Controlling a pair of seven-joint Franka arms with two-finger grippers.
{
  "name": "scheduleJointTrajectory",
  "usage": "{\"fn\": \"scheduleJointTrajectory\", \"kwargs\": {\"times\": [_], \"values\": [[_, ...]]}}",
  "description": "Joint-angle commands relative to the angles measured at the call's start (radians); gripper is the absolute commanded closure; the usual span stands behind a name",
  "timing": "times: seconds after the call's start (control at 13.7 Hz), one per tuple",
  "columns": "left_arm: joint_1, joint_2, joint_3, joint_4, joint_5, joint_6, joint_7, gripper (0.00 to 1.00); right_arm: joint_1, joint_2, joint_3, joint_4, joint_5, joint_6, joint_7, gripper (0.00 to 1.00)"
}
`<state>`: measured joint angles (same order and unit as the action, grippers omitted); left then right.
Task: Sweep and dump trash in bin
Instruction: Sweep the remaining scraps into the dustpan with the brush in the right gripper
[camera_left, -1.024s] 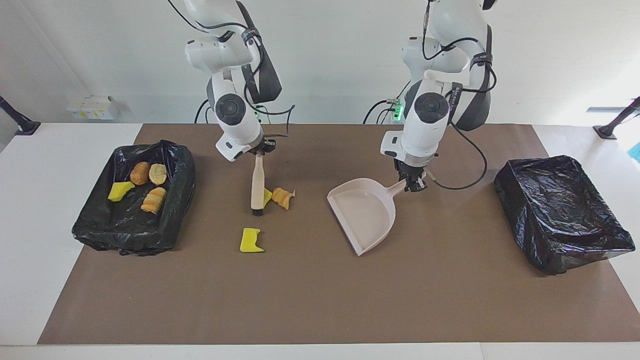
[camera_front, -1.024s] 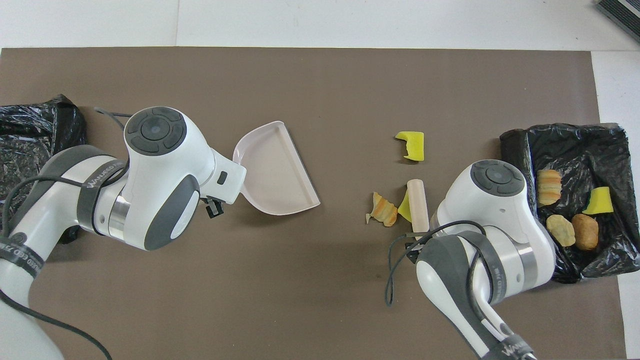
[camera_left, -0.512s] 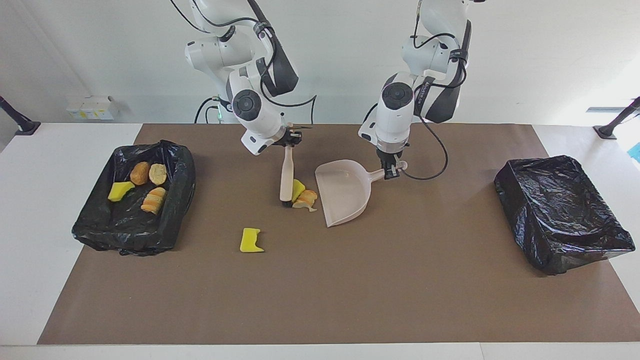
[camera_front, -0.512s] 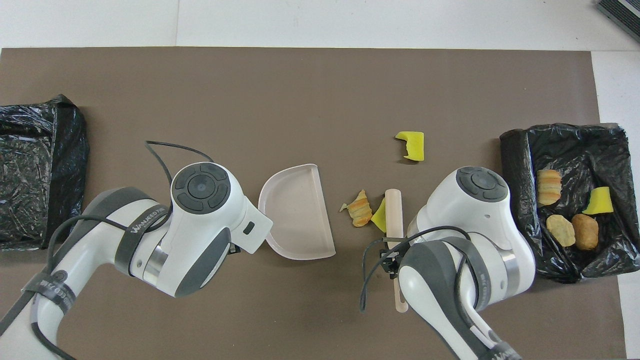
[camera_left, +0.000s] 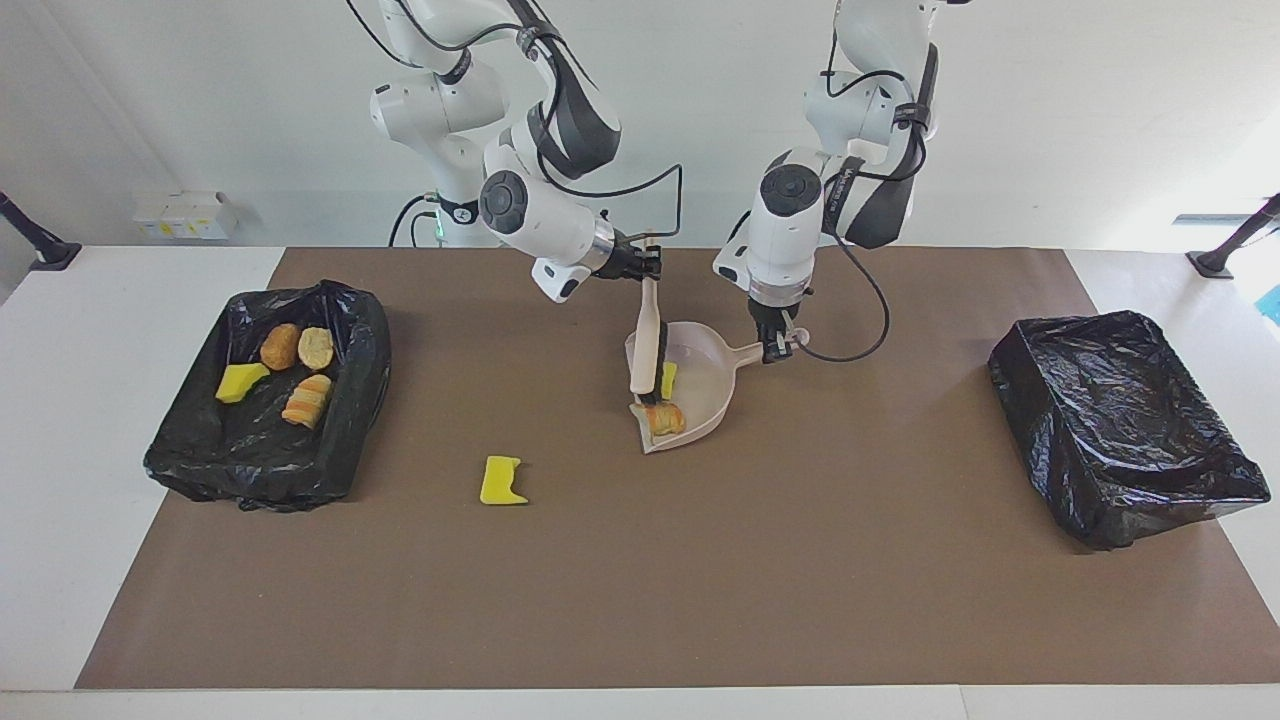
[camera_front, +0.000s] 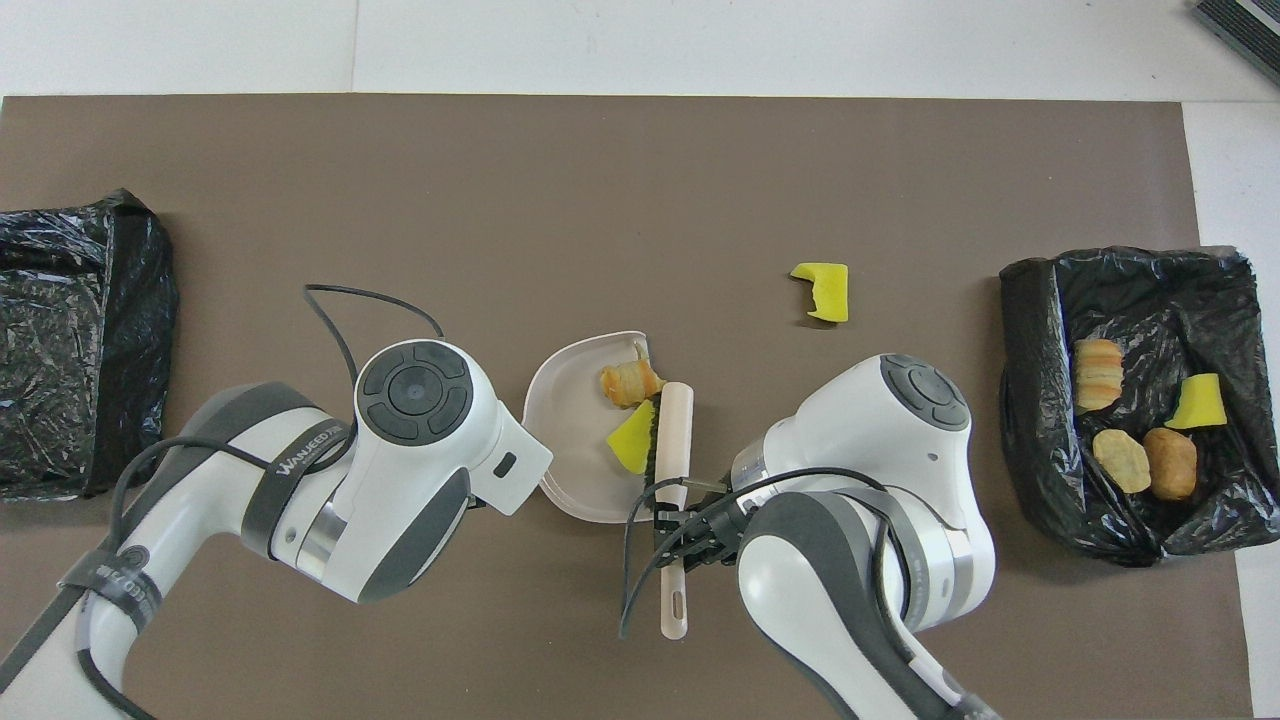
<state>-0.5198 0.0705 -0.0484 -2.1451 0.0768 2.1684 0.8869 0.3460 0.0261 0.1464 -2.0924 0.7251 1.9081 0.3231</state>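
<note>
The right gripper (camera_left: 645, 266) is closed tight on the handle of a small beige brush (camera_left: 645, 345). The brush leans down, and its dark bristles sit at the open edge of the beige plastic dustpan (camera_left: 705, 400). The left gripper (camera_left: 775, 345) is closed on the dustpan's short handle. From above, the left arm hides that gripper and the handle.

2 pieces of the trash lie in the dustpan: a yellow sponge chunk (camera_front: 632, 448) and an orange-tan bread lump (camera_front: 628, 381). In the facing view the brush covers part of the sponge chunk.

1 more yellow sponge piece (camera_left: 501, 481) lies alone on the brown table mat (camera_left: 640, 600), farther from the robots than the dustpan and toward the right arm's end.

A bin lined with a black plastic bag (camera_left: 200, 455) sits at the right arm's end. It holds 4 pieces: 1 yellow chunk and 3 bread lumps. Another black-lined bin (camera_left: 1120, 430) sits at the left arm's end. The overhead view cuts part of it off, and its inside is hard to see.
</note>
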Motion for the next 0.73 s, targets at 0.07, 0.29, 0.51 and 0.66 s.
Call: {"fn": "scheduleJointTrajectory", "kwargs": {"times": [0.07,0.29,0.51,0.66], "values": [[0.001,-0.001,0.012,-0.044,0.005,0.108,0.007,1.00,-0.025,-0.055,-0.007,0.050,-0.213,-0.102,0.054,1.00],[0.020,0.008,0.012,-0.036,0.001,0.119,0.000,1.00,-0.074,-0.043,-0.007,0.055,-0.500,-0.115,-0.026,1.00],[0.026,0.021,0.013,-0.009,-0.009,0.113,-0.045,1.00,-0.180,0.075,-0.004,0.139,-0.723,-0.107,-0.214,1.00],[0.041,0.041,0.013,0.022,-0.012,0.087,-0.046,1.00,-0.188,0.176,-0.004,0.260,-0.872,-0.119,-0.228,1.00]]}}
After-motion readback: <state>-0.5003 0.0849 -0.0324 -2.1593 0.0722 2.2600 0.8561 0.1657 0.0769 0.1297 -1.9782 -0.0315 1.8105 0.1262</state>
